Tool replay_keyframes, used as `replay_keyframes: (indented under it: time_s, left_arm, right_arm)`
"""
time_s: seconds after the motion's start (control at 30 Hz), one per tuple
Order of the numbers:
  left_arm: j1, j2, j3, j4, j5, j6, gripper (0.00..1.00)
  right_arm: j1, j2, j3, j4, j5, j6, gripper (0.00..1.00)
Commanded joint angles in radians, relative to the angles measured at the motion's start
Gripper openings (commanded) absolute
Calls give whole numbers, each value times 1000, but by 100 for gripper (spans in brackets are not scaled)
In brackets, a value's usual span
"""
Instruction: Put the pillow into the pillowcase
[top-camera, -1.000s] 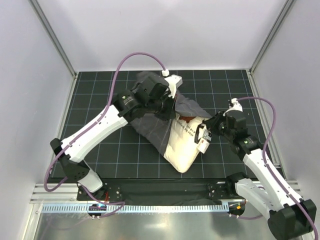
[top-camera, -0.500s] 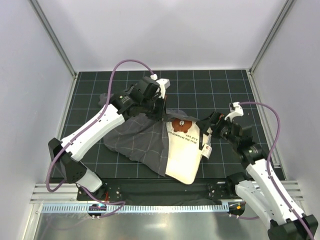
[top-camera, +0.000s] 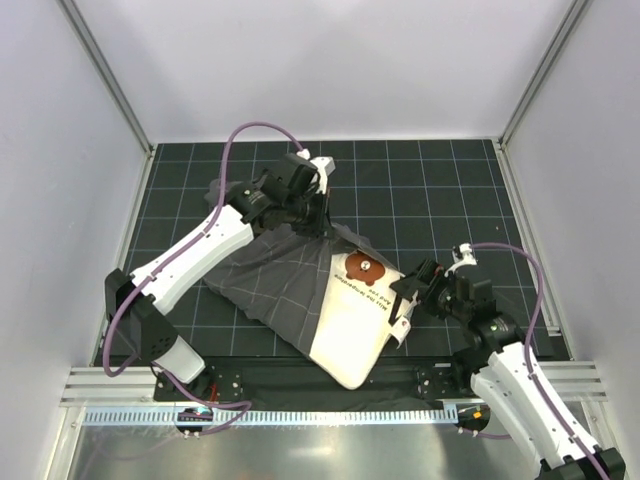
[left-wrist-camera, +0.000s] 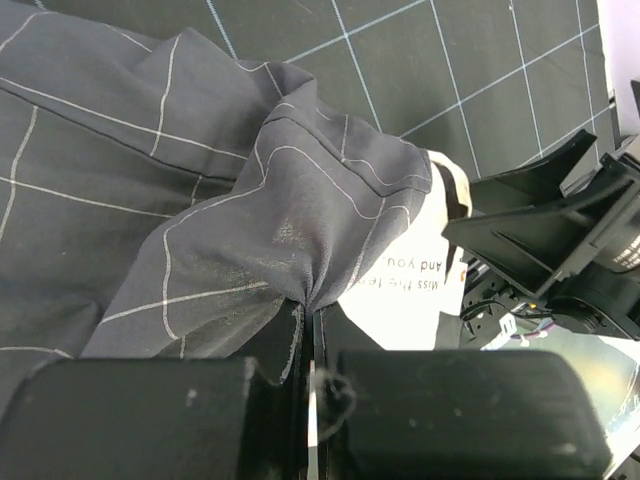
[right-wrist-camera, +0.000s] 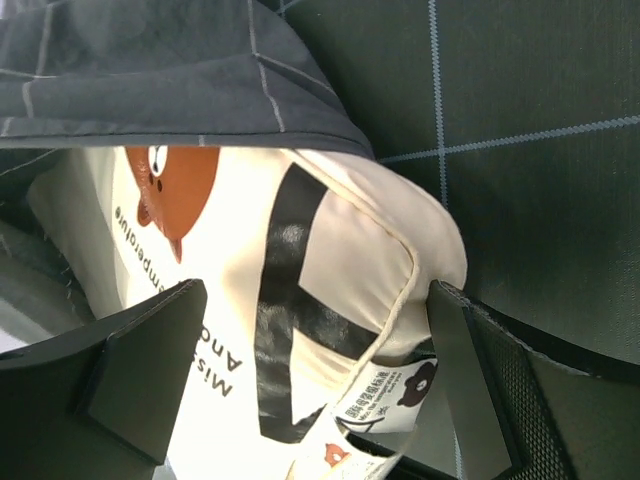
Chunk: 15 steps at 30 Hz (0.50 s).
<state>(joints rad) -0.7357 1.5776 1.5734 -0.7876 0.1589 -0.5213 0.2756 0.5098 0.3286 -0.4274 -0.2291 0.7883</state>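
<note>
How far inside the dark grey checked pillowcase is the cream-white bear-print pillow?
Partly in: the grey checked pillowcase covers only the cream-white pillow's far-left portion; the bear print and near end remain exposed.

Matt grey woven cloth pillowcase (left-wrist-camera: 200, 200); smooth cream fabric pillow (right-wrist-camera: 340, 290) (glossy black print); matt table mat (top-camera: 440, 190)

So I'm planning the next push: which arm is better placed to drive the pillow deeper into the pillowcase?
Probably the right. The right gripper sits open around the pillow's exposed corner, while the left gripper is pinched shut on the pillowcase hem, holding the opening.
</note>
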Motion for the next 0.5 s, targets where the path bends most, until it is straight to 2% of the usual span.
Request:
replay_keyframes:
  time_s: [0.0,0.03,0.07,0.1,0.13,0.17,0.23,0.27,0.33,0.4,0.47]
  left_arm:
    - [-7,-47,-18,77,-4,-13,0]
    - [-7,-47,-24,79,-4,-13,0]
    - [-7,-47,-32,83,-4,-16,0]
    - [-10,-48,-50,91,2,-22,0]
    - [-11,-51,-61,112,13,-25,0]
    - [-16,-53,-72,119,13,-29,0]
    - [-21,-54,-84,125,8,-31,0]
    - [-21,-54,-84,125,4,-29,0]
    - [-22,-53,-76,122,-25,-22,0]
    - [-18,-45,-61,105,-32,-14,0]
    - [13,-33,-44,105,2,-9,0]
  right_arm:
    - [13,-89,-26,-22,-45,42,100]
    - [11,-103,-51,-13,-53,49,100]
    - [13,-106,-63,18,-70,54,95]
    - [13,-96,-77,42,-81,60,85]
    - [13,-82,-106,109,-107,81,66]
    - [13,-65,-120,155,-127,92,52]
    - [20,16,-146,263,-147,124,34]
    - [25,56,-145,370,-145,135,23]
    - [48,177,-81,459,-107,129,13]
    - [79,266,2,525,-29,82,11]
    - [109,419,162,538,5,42,11]
